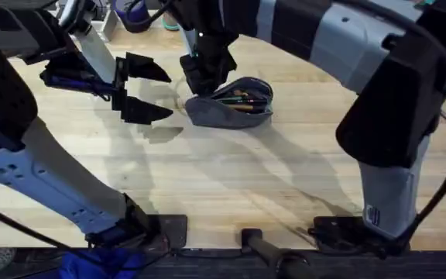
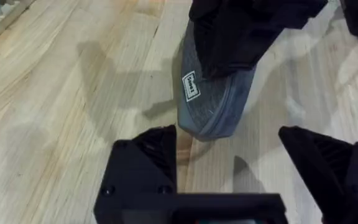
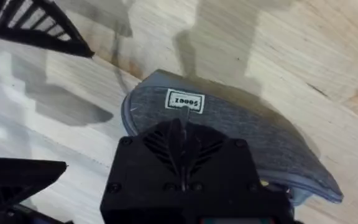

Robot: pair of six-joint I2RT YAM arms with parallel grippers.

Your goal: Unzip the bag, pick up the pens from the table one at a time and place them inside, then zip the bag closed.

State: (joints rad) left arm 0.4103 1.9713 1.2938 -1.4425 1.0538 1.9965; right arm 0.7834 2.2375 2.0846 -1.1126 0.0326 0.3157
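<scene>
The blue-grey bag (image 1: 231, 108) lies on the table (image 1: 231, 178) at centre back. Its top gapes, and the pens (image 1: 246, 97) show inside the opening. My right gripper (image 1: 200, 81) reaches across from the right and comes down on the bag's left end, fingers pressed together on the fabric just behind the white label (image 3: 185, 101). What exactly they pinch is hidden. In the right wrist view the bag (image 3: 241, 130) spreads out beyond that gripper (image 3: 182, 140). My left gripper (image 1: 144, 91) hovers open just left of the bag, facing its labelled end (image 2: 213, 106), nothing between its fingers (image 2: 145, 162).
Bare wooden tabletop (image 2: 55, 93) lies around the bag on all sides. Both arm bases sit at the near edge (image 1: 246, 240). Some clutter stands beyond the table's far edge (image 1: 134, 15).
</scene>
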